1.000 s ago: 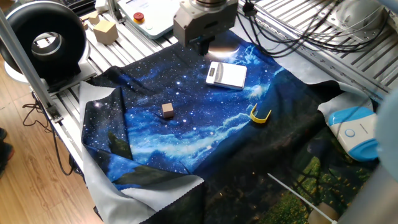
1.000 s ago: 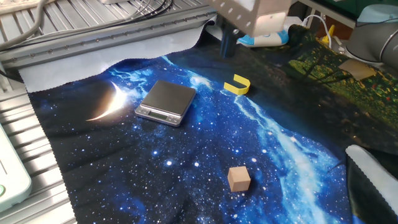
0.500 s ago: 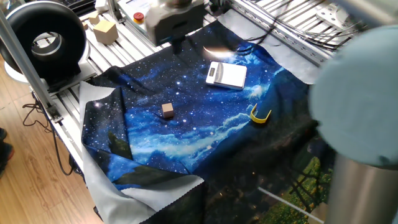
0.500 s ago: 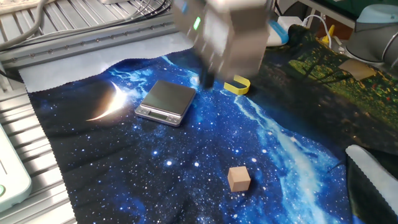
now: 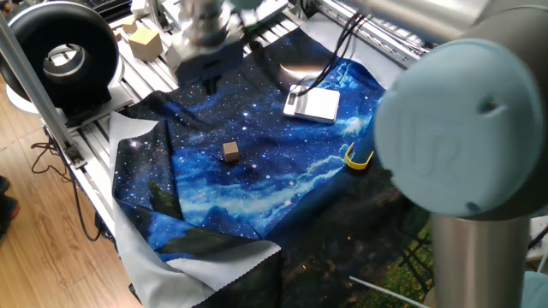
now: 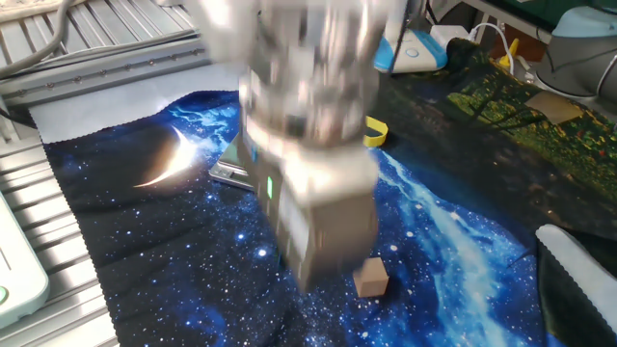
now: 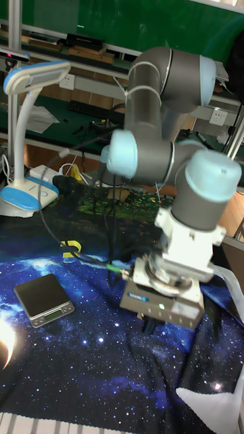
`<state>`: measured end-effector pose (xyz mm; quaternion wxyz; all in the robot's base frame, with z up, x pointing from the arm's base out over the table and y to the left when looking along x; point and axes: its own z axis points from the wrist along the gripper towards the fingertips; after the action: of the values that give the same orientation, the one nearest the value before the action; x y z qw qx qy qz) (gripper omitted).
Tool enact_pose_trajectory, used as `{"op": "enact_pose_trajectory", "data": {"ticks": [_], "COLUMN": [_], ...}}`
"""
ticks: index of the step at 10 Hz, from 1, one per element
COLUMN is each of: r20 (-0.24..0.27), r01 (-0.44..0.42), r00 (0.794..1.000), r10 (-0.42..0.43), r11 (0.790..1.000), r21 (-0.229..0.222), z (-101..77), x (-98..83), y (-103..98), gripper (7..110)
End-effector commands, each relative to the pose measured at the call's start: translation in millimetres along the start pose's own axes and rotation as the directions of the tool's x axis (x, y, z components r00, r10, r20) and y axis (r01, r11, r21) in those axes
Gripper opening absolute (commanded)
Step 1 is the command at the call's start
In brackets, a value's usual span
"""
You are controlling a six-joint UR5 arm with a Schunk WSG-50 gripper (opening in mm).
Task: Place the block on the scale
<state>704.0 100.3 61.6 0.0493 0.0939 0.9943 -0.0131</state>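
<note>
Since a second ago we see the end effector (image 5: 208, 79) swung from above the scale across the cloth toward the block's side, and the arm's big pale blue joint (image 5: 454, 128) now fills the near right of one fixed view. Nearest us in the other fixed view, the block (image 6: 370, 279) sits flat on the starry blue cloth (image 6: 145, 270), with the blurred end effector (image 6: 318, 241) hanging over it and covering its upper left edge; from this angle we cannot tell whether they touch. In one fixed view the block (image 5: 230, 151) lies free near the middle of the cloth (image 5: 257, 188), and the end effector is above and behind it, well apart. Its fingers are nearly together, seen below the body in the tall fixed view. Farther back, the scale (image 5: 313, 103) rests flat on the cloth with nothing on its platform, well apart from the block. A yellow curved piece (image 5: 358, 157) lies to the right of the block, near the arm's joint. In the tall fixed view the scale (image 7: 43, 298) sits at the left, the end effector (image 7: 150, 324) low over the cloth to its right. Beyond the cloth, a larger pale wooden block (image 5: 143, 41) stands on the counter (image 5: 141, 73).
</note>
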Motion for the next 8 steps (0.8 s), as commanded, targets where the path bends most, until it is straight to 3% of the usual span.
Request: {"op": "enact_pose_trajectory", "data": {"ticks": [1,4,8], "r20": [0.005,-0.05,-0.042], "r01": [-0.015,0.002,0.003], "r00": [1.0,0.999,0.999], "r10": [0.015,-0.005,-0.002], "r11": [0.999,0.998,1.0], "r21": [-0.032,-0.065,0.007], "z": [39.0,46.5,50.5], "x": [9.6,41.6,49.5], "y": [31.7,46.5,8.0], "gripper": [7,7,7]}}
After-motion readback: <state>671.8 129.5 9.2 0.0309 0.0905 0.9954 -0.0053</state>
